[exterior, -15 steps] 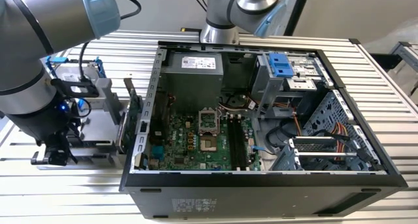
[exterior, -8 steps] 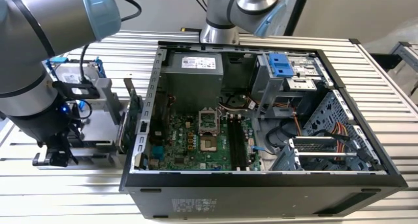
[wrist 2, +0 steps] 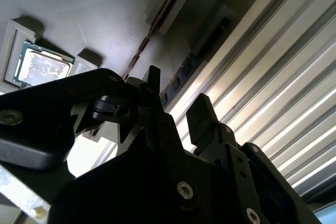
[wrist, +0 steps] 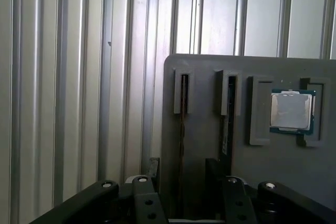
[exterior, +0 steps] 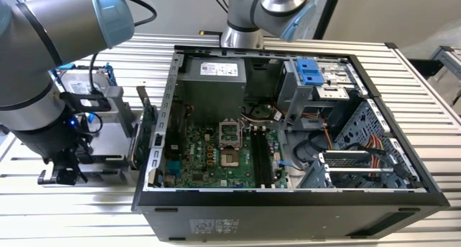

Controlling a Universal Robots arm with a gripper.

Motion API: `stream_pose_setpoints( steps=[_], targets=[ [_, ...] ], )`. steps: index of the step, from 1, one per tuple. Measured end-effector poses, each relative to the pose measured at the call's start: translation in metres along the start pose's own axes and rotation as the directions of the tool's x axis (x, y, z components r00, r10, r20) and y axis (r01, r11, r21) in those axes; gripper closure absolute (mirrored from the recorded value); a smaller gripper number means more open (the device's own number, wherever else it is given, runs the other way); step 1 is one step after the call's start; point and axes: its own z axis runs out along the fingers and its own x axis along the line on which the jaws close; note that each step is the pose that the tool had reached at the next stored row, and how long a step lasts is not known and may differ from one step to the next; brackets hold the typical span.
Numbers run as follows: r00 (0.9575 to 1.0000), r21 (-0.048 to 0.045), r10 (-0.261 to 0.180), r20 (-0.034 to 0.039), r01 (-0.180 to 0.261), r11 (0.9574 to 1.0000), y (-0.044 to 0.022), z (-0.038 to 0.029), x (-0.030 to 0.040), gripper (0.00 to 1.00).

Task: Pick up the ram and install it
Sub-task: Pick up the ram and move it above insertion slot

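My gripper point(wrist: 182, 169) hangs with jaws apart, astride the ram point(wrist: 182, 114), a long, thin, dark circuit-board stick standing on edge in a slot of the flat grey plastic tray point(wrist: 205, 129). I judge it light, stiff, brittle: pinch its flat faces, sparing the contacts.

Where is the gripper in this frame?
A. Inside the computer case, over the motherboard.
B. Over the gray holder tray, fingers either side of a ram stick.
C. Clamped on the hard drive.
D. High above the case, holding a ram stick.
B: in the first wrist view the open gripper sits over the gray tray, with a ram stick standing edge-on in its slot, lined up between the fingers.
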Motion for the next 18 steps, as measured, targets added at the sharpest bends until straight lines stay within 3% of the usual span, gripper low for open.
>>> stream_pose_setpoints(
  steps=[18],
  targets=[
    [1.0,-0.0002,0.0,-0.0019,0.0,1.0,-0.0002,0.0084,0.0,0.0]
  ],
)
